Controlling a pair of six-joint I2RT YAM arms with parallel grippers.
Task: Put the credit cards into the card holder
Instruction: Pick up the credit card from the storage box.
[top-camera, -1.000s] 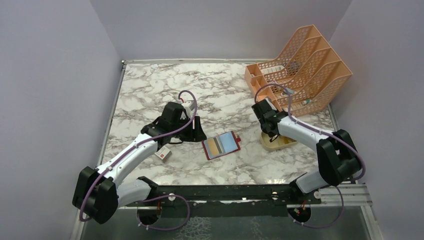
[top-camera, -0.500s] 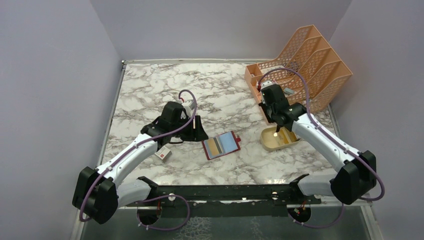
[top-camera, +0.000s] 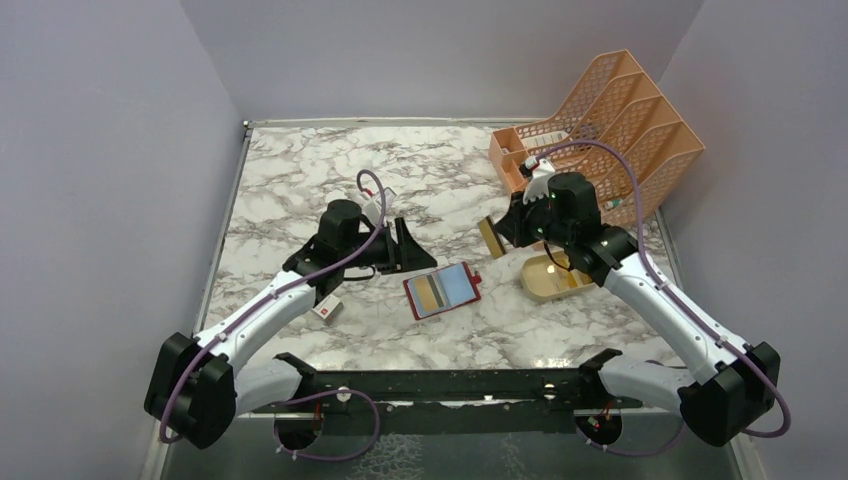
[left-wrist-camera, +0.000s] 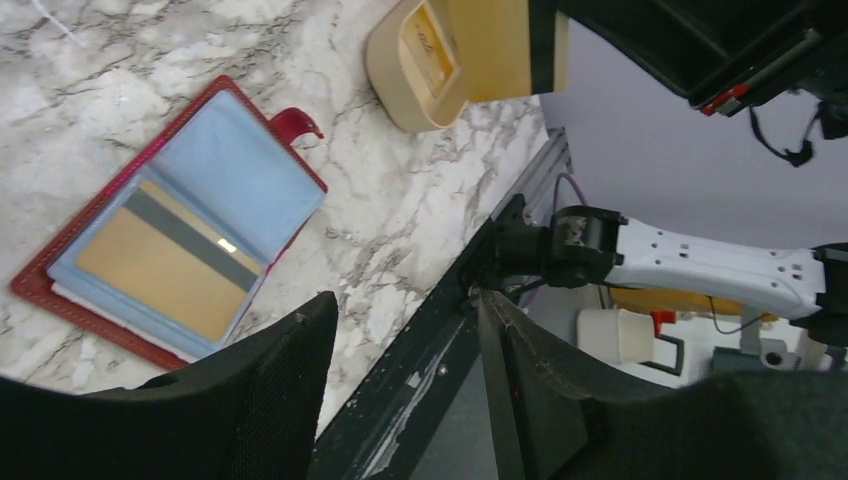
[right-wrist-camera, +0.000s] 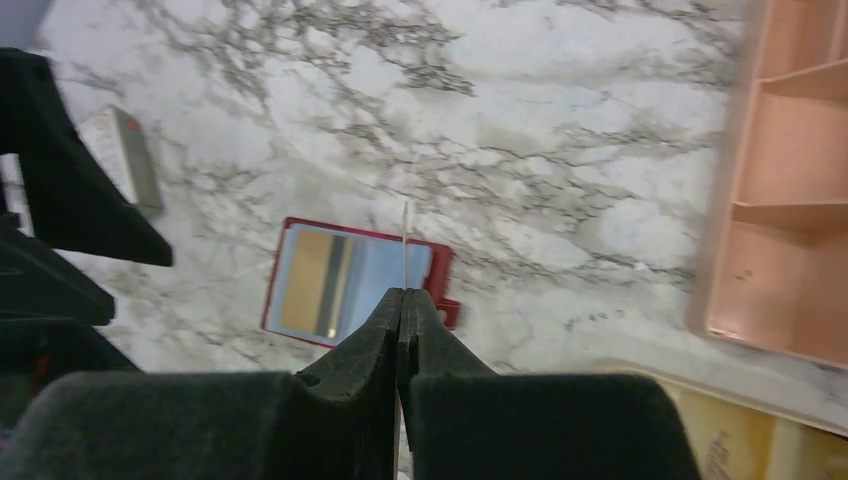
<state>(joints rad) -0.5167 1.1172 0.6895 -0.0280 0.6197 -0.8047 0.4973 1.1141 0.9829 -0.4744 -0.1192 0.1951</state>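
The card holder (top-camera: 442, 290) is a dark red wallet lying open on the marble, with a gold card (left-wrist-camera: 150, 268) under its blue inner sleeve; it also shows in the left wrist view (left-wrist-camera: 185, 235) and the right wrist view (right-wrist-camera: 350, 280). My right gripper (top-camera: 503, 232) is shut on a gold credit card (top-camera: 491, 238), held in the air between the wallet and the beige tray. In the right wrist view the card (right-wrist-camera: 405, 235) shows edge-on between the shut fingers (right-wrist-camera: 402, 296). My left gripper (top-camera: 405, 248) is open and empty just left of the wallet, its fingertips (left-wrist-camera: 320, 305) wide apart.
A beige oval tray (top-camera: 540, 288) with a yellow card inside sits right of the wallet. An orange mesh file rack (top-camera: 600, 130) stands at the back right. A small white box with a red mark (top-camera: 324, 308) lies by the left arm.
My right gripper has risen out of the beige tray with a gold card and swung left towards the wallet. My left gripper has tilted up slightly.
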